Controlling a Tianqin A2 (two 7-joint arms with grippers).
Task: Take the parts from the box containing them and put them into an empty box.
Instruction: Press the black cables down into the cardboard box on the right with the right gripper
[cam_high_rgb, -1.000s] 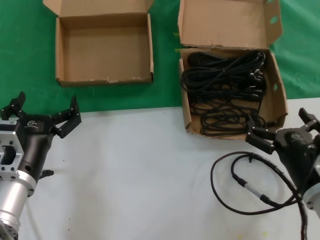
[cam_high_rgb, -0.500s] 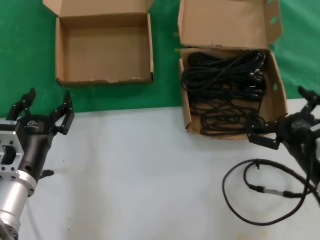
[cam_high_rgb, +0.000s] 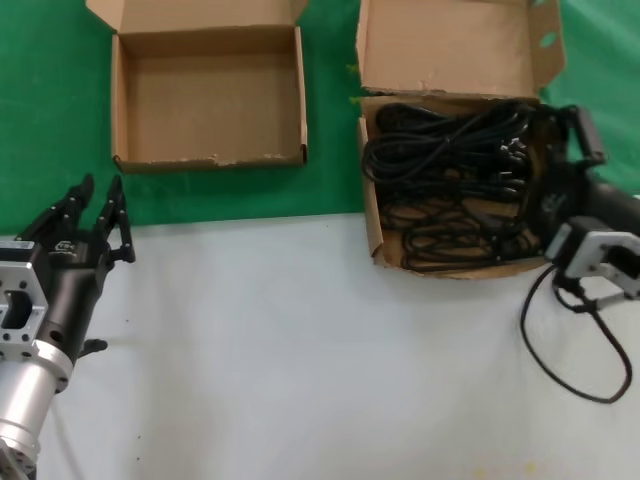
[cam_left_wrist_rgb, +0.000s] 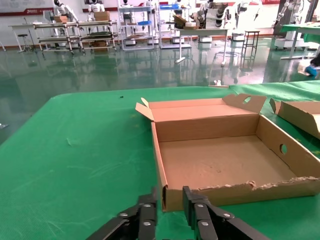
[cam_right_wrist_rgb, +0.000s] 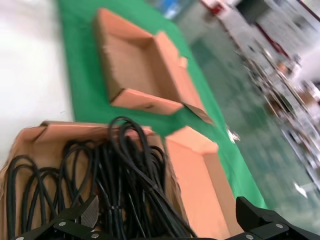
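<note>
Left gripper (cam_high_rgb: 93, 190): shown at the near left of the head view, over the edge where the white table (cam_high_rgb: 300, 350) meets the green cloth (cam_high_rgb: 40, 100). Its fingers are partly open, with a small gap between the tips, as the left wrist view confirms (cam_left_wrist_rgb: 170, 197); nothing is held. It is pointed toward the empty box and lies apart from it.

Empty box (cam_high_rgb: 210, 100): seen on the green cloth at the far left, squarish and shallow, with its lid flap folded back and its near rim frayed. In the left wrist view (cam_left_wrist_rgb: 225, 160) its near wall lies directly ahead of the fingertips.

Full box (cam_high_rgb: 372, 180): placed to the right of the empty box, with its near end overhanging the white table and its tall lid flap raised at the far side. The cords (cam_high_rgb: 445, 175) lie inside as tangled black loops that fill the floor of the box; they are also seen in the right wrist view (cam_right_wrist_rgb: 115, 185).

Right gripper (cam_high_rgb: 568, 150): positioned over the right wall of the full box, with its fingers spread wide above the cords in the right wrist view (cam_right_wrist_rgb: 167, 220). Part of that wall is hidden by it.

Thick cable (cam_high_rgb: 570, 350): looped on the white table at the near right, below the right arm.
</note>
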